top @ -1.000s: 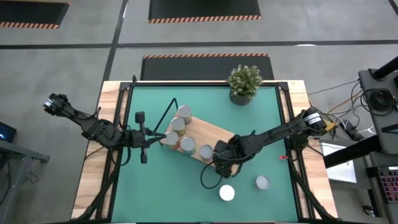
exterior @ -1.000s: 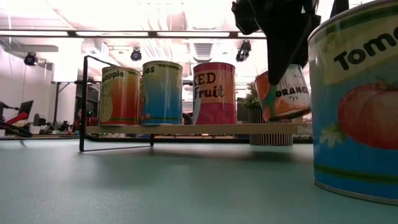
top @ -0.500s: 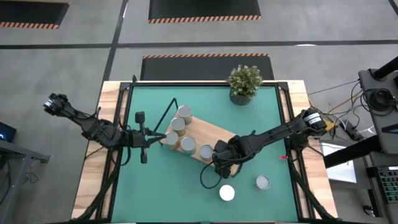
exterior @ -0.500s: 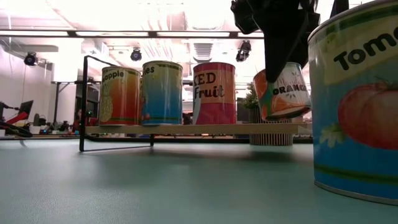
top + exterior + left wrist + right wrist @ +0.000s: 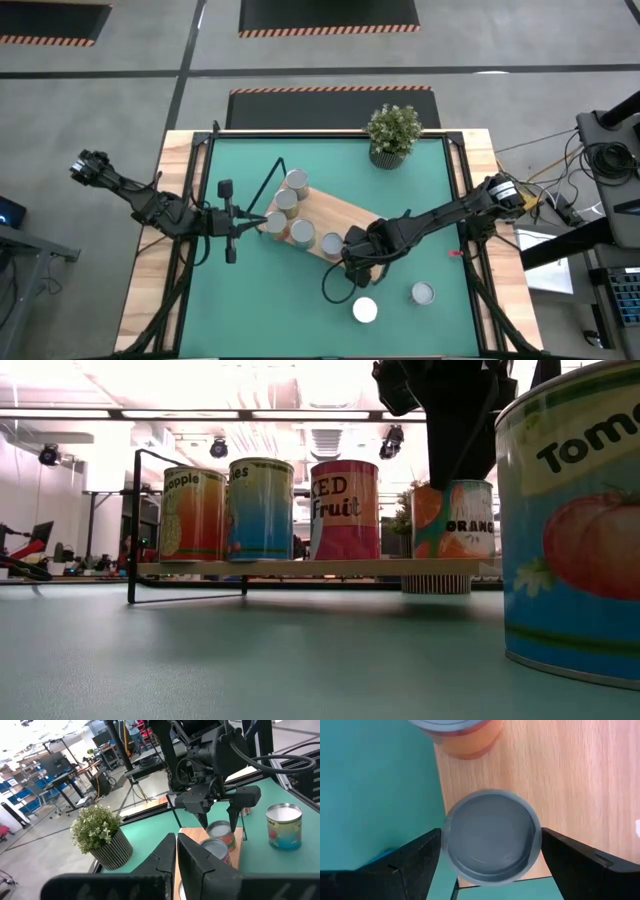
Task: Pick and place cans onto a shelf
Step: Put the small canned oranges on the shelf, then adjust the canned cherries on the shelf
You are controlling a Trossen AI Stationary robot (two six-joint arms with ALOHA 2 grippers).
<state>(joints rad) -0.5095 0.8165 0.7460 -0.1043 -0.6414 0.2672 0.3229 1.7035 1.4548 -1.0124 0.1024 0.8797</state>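
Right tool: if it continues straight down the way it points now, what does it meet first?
The orange can, standing upright on the shelf directly below the open right tool, between its fingers. Contact would likely be with the can's top.

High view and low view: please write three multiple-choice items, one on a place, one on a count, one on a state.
1. Where is the right gripper?
A. over the shelf end
B. over the plant
C. off the table

2. How many cans stand on the green mat, off the shelf?
A. none
B. two
C. four

3. How is the orange can?
A. lying down
B. tilted in the air
C. upright on the shelf

Answers:
1 A, it hangs above the board's end.
2 B, two cans show there.
3 C, its base sits flat on the board.
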